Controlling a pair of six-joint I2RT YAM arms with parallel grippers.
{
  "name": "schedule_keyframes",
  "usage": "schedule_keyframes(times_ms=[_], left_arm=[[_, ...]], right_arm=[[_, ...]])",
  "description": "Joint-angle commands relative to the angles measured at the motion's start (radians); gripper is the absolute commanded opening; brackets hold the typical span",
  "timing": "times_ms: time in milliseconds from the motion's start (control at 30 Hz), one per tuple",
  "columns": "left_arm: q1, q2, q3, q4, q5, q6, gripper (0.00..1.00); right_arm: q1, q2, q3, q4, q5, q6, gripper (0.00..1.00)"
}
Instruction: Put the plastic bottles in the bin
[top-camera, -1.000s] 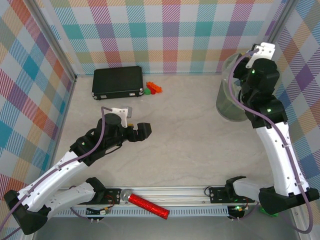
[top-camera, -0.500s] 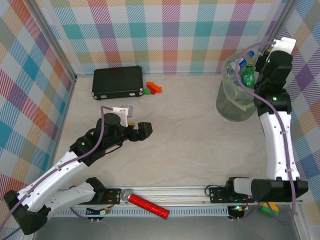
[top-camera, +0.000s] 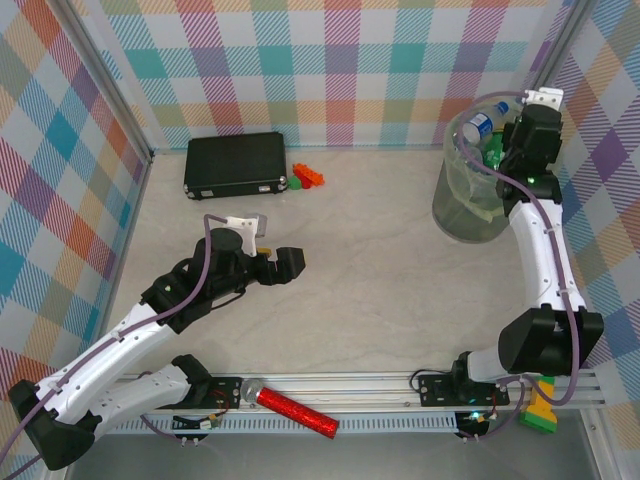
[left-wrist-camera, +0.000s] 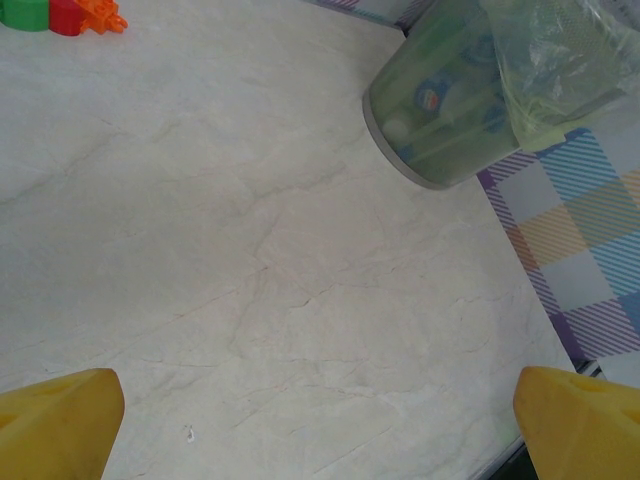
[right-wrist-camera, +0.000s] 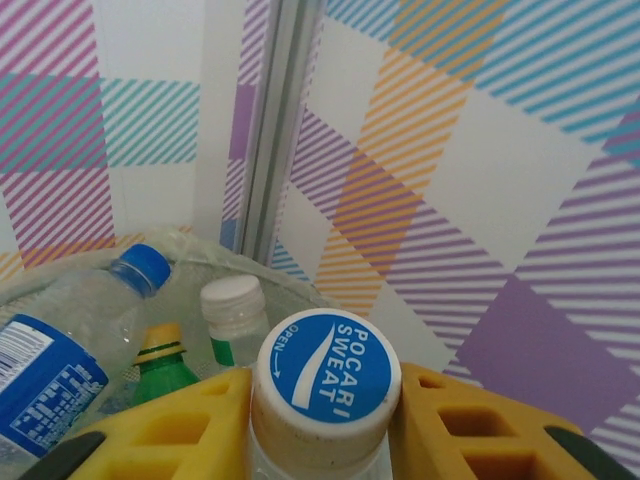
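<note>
My right gripper (top-camera: 522, 135) hovers over the far right rim of the bin (top-camera: 462, 205), shut on a clear plastic bottle whose blue-and-white cap (right-wrist-camera: 325, 385) stands between the yellow fingers (right-wrist-camera: 170, 430). Below it in the bin lie other bottles: a clear one with a blue cap and blue label (right-wrist-camera: 60, 345), a green one with an orange cap (right-wrist-camera: 165, 365), and one with a white cap (right-wrist-camera: 235, 305). A blue-capped bottle (top-camera: 479, 123) pokes above the rim. My left gripper (top-camera: 282, 263) stands open over bare table, nothing between its fingertips (left-wrist-camera: 60, 425). The left wrist view has the bin (left-wrist-camera: 440, 150) at upper right.
A flat black case (top-camera: 235, 163) lies at the back left, with small orange-red and green toy bricks (top-camera: 308, 177) beside it. A red glittery cylinder (top-camera: 297, 411) rests on the rail at the near edge. The plaid wall and a corner post stand close behind the bin.
The right arm has lowered its gripper and shifted it over the bin's right rim. The left arm has stayed put.
</note>
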Motion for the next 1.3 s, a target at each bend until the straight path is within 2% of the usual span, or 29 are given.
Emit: schedule_keyframes(times_ms=[0, 267, 467, 700, 1000, 1267], left_arm=[[0.008, 0.009, -0.009, 0.033, -0.001, 0.019, 1.0], [0.007, -0.009, -0.012, 0.016, 0.001, 0.02, 1.0], [0.007, -0.038, -0.023, 0.012, -0.02, 0.021, 1.0], [0.007, -0.024, -0.031, 0.033, -0.004, 0.011, 1.0], [0.008, -0.04, -0.041, 0.025, -0.018, 0.013, 1.0], [0.007, -0.046, -0.037, 0.014, -0.018, 0.014, 1.0]], right_arm=[[-0.005, -0.044, -0.034, -0.067, -0.02, 0.131, 0.35], [-0.007, -0.084, -0.132, -0.11, -0.039, 0.201, 0.36], [-0.005, -0.107, -0.004, -0.163, -0.057, 0.192, 0.35], [-0.002, -0.111, 0.124, -0.273, -0.135, 0.264, 0.35], [0.008, -0.129, 0.002, -0.341, -0.165, 0.345, 0.35], [0.007, -0.092, -0.009, -0.391, -0.157, 0.365, 0.35]])
